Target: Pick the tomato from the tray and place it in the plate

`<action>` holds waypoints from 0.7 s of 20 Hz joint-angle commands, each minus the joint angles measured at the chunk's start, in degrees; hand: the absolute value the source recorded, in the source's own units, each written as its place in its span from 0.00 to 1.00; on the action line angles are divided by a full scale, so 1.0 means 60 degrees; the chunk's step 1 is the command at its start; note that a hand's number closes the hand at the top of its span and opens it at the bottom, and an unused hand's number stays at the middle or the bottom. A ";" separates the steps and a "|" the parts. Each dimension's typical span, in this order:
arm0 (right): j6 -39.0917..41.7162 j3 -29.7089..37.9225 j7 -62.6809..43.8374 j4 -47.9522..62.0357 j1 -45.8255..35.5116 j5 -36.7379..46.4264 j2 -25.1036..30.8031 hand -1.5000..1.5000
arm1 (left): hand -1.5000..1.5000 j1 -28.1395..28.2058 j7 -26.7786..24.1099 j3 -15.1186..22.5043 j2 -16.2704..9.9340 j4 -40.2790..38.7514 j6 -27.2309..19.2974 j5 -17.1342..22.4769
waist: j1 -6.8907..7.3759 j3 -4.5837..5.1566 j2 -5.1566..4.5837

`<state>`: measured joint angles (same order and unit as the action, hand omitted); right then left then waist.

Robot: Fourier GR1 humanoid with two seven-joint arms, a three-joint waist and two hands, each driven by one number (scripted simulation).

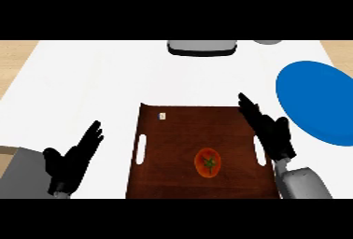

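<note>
Your right hand (270, 132) is spread over the tray's (172, 140) right rim, holding nothing; the left hand (72, 161) rests open. The tomato (208, 162) lies near. It may roll away if your fingers push it sideways before closing, missing the plate (314, 100).

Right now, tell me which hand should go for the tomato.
The right hand. It sits open at the tray's right edge, nearer the tomato and on the blue plate's side. The left hand rests open left of the tray.
</note>
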<state>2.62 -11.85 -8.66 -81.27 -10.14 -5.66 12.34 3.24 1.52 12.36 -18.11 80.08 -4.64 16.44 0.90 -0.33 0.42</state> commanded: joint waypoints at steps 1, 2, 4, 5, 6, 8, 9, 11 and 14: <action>0.1203 0.0035 0.0356 0.0096 -0.0931 -0.0619 -0.0044 1.00 | 0.50 -0.0435 0.0047 -0.0473 -0.0269 -0.0167 0.0061 -0.0028 | -0.0071 0.0052 -0.0082; 0.1831 -0.0411 0.1177 0.0065 -0.1012 -0.0735 -0.0210 1.00 | 0.50 -0.0689 0.0131 -0.0299 -0.0038 0.0144 -0.0566 -0.0358 | 0.0045 0.0032 -0.0099; 0.3180 -0.0878 0.1762 -0.0662 -0.1641 -0.1278 -0.0232 1.00 | 0.50 -0.0965 -0.0041 -0.0405 -0.0385 0.0238 -0.0481 -0.0544 | 0.0240 0.0009 -0.0083; 0.3862 -0.1007 0.2355 -0.0797 -0.1783 -0.1506 -0.0169 1.00 | 0.50 -0.1310 0.0002 -0.0827 -0.0680 0.0196 -0.0381 -0.0349 | 0.0313 -0.0012 -0.0122; 0.4236 -0.1132 0.2571 -0.0978 -0.2383 -0.1703 -0.0378 1.00 | 0.50 -0.1403 0.0087 -0.0620 -0.0649 0.0372 -0.0612 -0.0654 | 0.0558 -0.0039 -0.0115; 0.2641 -0.0858 0.3140 -0.2101 -0.3524 0.2060 0.1863 1.00 | 0.50 -0.0956 0.0214 -0.0502 -0.0514 0.0082 -0.0445 -0.0450 | 0.0111 0.0125 0.0563; 0.2030 -0.0005 0.5460 -0.0700 -0.1943 0.0936 0.0571 0.00 | 0.50 -0.1278 0.0140 -0.0786 -0.0514 0.0159 -0.0732 -0.0508 | 0.0042 -0.0011 -0.0182; 0.2996 0.0177 0.6690 0.0196 -0.1443 -0.0424 0.0076 0.00 | 0.50 -0.1880 0.0662 -0.0586 -0.0259 0.0336 -0.1008 -0.0613 | 0.0049 -0.0035 -0.0278; 0.4128 -0.0368 0.9135 0.1702 -0.1444 0.0814 0.0760 0.00 | 0.50 -0.1871 0.0535 -0.0883 -0.0617 -0.0055 -0.0637 -0.0530 | 0.0138 0.0016 -0.0228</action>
<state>22.65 -12.89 30.11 -78.74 -20.16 -4.75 15.49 -6.41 4.13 8.36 -20.75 80.86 -8.75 13.36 1.61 -0.29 -0.49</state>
